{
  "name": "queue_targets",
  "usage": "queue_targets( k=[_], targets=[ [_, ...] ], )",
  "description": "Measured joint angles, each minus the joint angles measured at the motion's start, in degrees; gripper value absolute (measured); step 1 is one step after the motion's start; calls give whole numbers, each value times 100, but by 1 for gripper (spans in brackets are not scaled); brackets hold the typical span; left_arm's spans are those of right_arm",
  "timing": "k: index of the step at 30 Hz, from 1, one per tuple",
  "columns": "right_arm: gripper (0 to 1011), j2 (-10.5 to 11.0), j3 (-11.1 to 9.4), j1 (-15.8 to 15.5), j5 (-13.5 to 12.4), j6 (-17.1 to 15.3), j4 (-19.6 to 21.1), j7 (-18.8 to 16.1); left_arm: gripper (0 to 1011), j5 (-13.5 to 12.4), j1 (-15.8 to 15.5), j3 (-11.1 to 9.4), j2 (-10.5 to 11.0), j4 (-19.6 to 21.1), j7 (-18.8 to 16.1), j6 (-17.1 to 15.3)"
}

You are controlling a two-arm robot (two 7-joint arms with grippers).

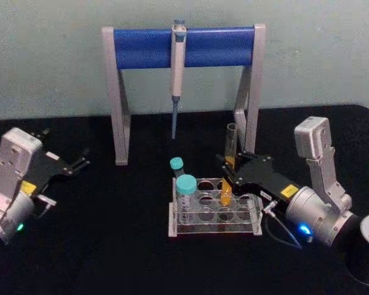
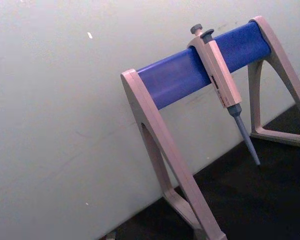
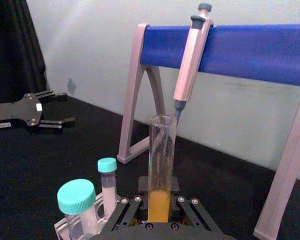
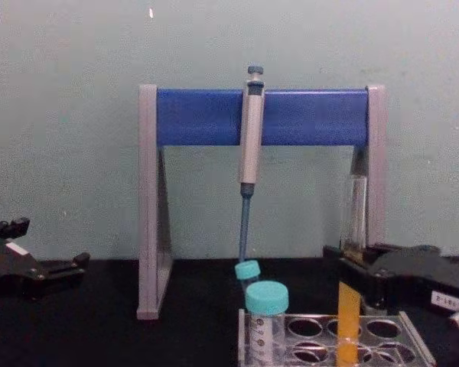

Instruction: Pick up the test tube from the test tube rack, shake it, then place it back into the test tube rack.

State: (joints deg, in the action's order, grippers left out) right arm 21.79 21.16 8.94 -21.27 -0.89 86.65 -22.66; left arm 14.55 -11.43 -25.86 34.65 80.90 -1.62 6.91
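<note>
The test tube [image 1: 230,147] is a tall clear glass tube with orange-yellow liquid in its lower part. It stands nearly upright, and its lower end reaches down into a hole of the clear test tube rack [image 1: 249,228]. My right gripper [image 1: 228,169] comes in from the right and is shut on the test tube at about mid-height, just above the rack's top plate. In the right wrist view the test tube [image 3: 161,150] rises between the right gripper's [image 3: 159,209] fingers. In the chest view the test tube [image 4: 349,313] shows at the rack [image 4: 413,336]. My left gripper [image 1: 81,161] rests open at the far left.
Two teal-capped vials, one large [image 1: 186,187] and one small [image 1: 176,165], stand at the rack's left end. Behind them a grey pipette [image 1: 178,67] hangs from the blue bar of a tall grey stand [image 1: 118,110]. The black table between the arms holds the stand and the rack.
</note>
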Motion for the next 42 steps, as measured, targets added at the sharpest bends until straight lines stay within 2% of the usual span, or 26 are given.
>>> queue_targets(
  k=[24, 38, 42],
  targets=[
    [225, -78, 31, -11, 173, -47, -155, 35, 1001, 0, 0, 0, 0, 0, 0, 0],
    [225, -78, 26, -8, 179, -49, -159, 37, 1001, 0, 0, 0, 0, 0, 0, 0],
    [293, -76, 26, -9, 176, -49, -159, 36, 1001, 0, 0, 0, 0, 0, 0, 0]
  ],
)
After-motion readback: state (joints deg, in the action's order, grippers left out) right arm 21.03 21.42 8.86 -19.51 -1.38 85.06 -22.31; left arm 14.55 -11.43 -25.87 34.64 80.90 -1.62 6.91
